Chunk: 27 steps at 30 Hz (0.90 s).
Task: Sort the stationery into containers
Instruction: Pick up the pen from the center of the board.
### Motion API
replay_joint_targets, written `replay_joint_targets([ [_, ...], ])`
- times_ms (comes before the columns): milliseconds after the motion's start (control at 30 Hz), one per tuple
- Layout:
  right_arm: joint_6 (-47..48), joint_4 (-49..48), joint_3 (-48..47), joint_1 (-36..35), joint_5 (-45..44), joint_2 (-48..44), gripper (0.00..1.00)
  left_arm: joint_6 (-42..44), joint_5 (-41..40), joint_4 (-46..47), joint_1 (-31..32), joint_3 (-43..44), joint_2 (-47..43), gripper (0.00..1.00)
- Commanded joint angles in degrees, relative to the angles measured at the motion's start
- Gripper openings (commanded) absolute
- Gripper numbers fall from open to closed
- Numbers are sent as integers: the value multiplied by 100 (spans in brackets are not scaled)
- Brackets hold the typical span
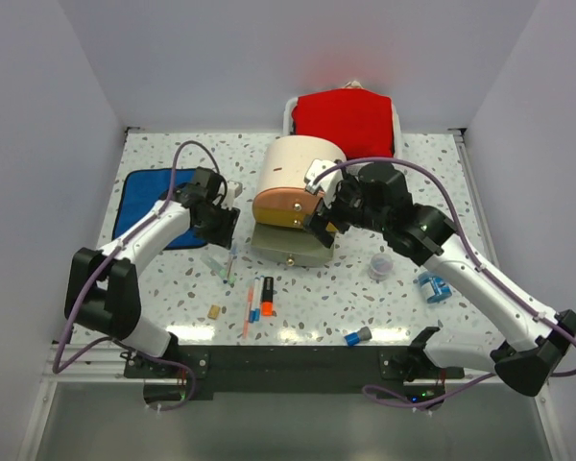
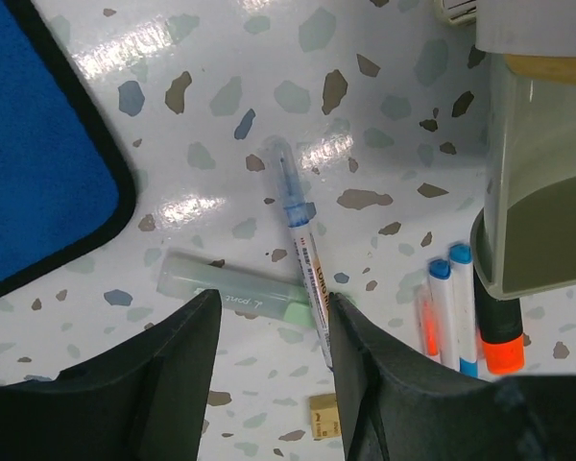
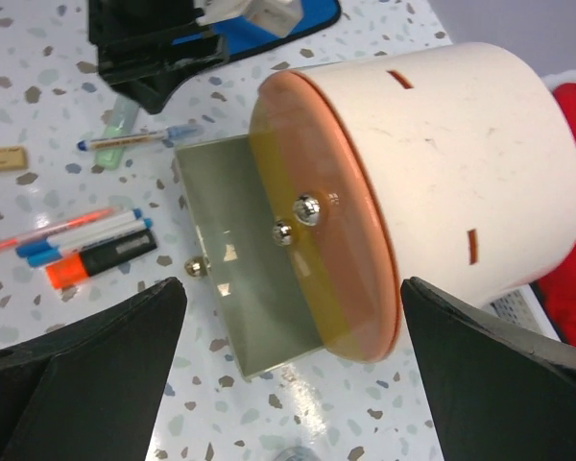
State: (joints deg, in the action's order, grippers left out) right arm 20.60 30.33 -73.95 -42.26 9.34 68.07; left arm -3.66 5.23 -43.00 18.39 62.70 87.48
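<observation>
Top external view, from the near edge of the speckled white desk [image 1: 403, 317]: a blue-grey cap piece [image 1: 357, 336] lies near the middle of that edge and a tan eraser block [image 1: 213, 311] lies to its left. Between them, a little farther in, a thin orange pen [image 1: 248, 305] lies beside a black-and-orange marker [image 1: 267, 298]. Toward the right edge sit a blue clip [image 1: 432, 286] and a small clear cup [image 1: 381, 266].

Farther in, my left claw [image 2: 269, 384] hangs low, partly spread astride a pale green translucent pen [image 2: 221, 288] and a clear pen with blue ink [image 2: 302, 240] crossing it. Whether either finger touches them I cannot tell.

My right claw [image 3: 288, 384] is spread wide, holding nothing, in front of the cream half-cylinder drawer unit [image 1: 298, 163] at the desk's middle. One olive-tinted drawer [image 3: 240, 259] stands pulled out below the yellow-orange drawer fronts [image 3: 307, 173].

A blue cloth [image 1: 139, 206] lies by the left edge. A white tray [image 1: 290, 106] holding a red cloth [image 1: 346, 120] sits at the far edge.
</observation>
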Motion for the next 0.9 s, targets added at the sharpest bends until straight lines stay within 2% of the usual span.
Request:
replay_joint_targets([
  [0, -276, -457, -75, 139, -504, -48, 99, -20, 337, 371, -20, -170, 49, 54],
  [533, -285, -475, 258, 684, -592, -365, 99, -161, 628, 802, 15, -504, 893, 47],
  [567, -285, -475, 267, 701, -592, -382, 99, -161, 645, 820, 15, -521, 963, 43],
  [600, -285, -475, 293, 710, -583, -383, 99, -153, 698, 837, 15, -522, 964, 32],
  [667, -293, -466, 311, 754, -583, -409, 99, -117, 794, 768, 15, -461, 876, 18],
  [700, -293, -466, 311, 763, -574, -418, 99, -91, 873, 732, 7, -443, 806, 8],
  [767, -267, -458, 311, 781, -574, -418, 99, -73, 970, 496, -20, -294, 473, 0],
  [867, -188, -449, 276, 798, -618, -392, 99, 163, 980, 48, -81, 126, -212, 0],
])
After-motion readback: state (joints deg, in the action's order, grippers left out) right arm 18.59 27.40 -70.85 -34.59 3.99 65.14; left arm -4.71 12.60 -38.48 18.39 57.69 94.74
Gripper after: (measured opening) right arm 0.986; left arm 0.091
